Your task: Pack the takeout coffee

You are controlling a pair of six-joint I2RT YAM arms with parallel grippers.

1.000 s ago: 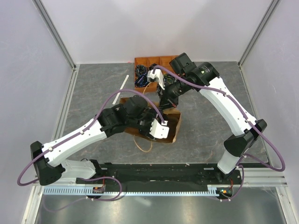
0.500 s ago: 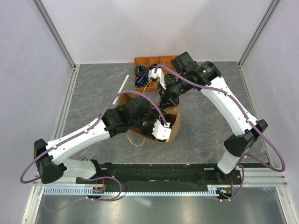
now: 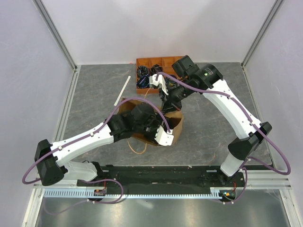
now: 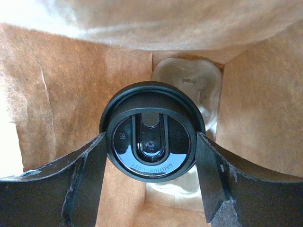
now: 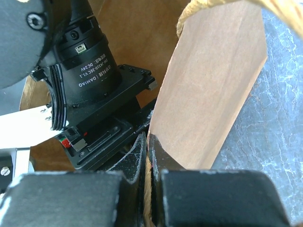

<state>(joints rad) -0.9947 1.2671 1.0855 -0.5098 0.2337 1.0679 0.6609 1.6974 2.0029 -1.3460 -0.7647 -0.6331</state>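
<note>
The left gripper reaches down inside the creased brown paper bag, its fingers clamped on the coffee cup. The cup hangs upright, glossy round black lid upward, just above the pale moulded carrier on the bag's floor. The right gripper pinches the bag's stiff rim, holding it open.

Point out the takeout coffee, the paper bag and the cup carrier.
takeout coffee (image 4: 150,142): left wrist view, centre of its black lid.
paper bag (image 5: 213,94): right wrist view, lit wall panel.
cup carrier (image 4: 189,82): left wrist view, pale moulded part showing beyond the lid, deep in the bag.
</note>
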